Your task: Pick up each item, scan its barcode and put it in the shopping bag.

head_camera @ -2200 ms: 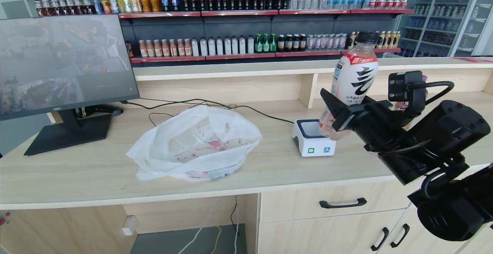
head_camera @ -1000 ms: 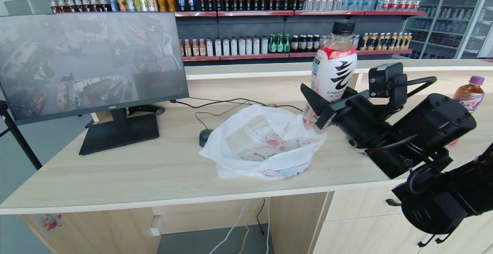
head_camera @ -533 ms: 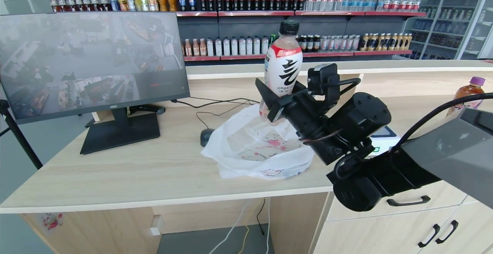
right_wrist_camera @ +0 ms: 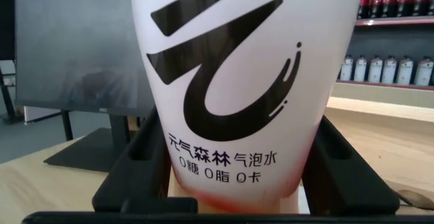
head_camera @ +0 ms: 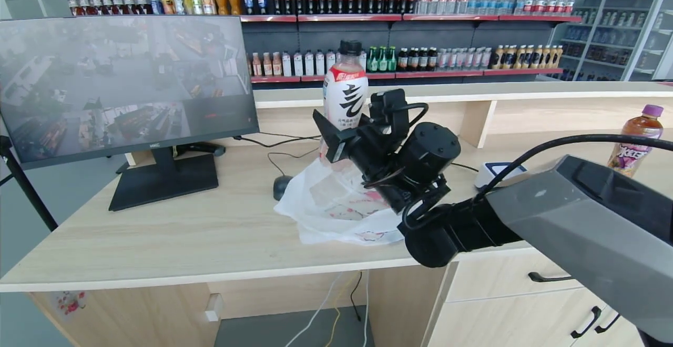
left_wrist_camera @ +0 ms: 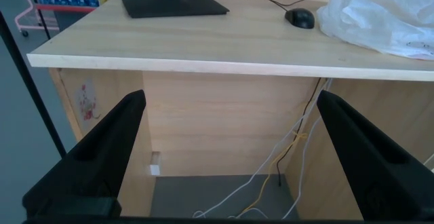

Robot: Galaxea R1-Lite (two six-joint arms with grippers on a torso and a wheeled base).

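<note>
right gripper point(head_camera: 337, 143) clamped on the drink bottle point(head_camera: 345, 94) above the shopping bag point(head_camera: 336, 207)
bottle upright over the bag's 12 o'clock rim: black cap, white label with red top band, one large black brush-stroke character, small dark print beneath. left gripper point(left_wrist_camera: 230, 153) low before the counter point(head_camera: 157, 236) front, jaws wide apart. mouse point(head_camera: 282, 186) beside the bag at 9 o'clock, monitor point(head_camera: 126, 79) at 10, scanner point(head_camera: 497, 172) at 3; the right arm hides part of the bag

We count one white-labelled bottle point(head_camera: 345, 92), one purple-capped bottle point(head_camera: 636, 139) at three o'clock, one shopping bag point(head_camera: 326, 210), one barcode scanner point(head_camera: 483, 176), one monitor point(head_camera: 121, 84), one mouse point(head_camera: 281, 186).
</note>
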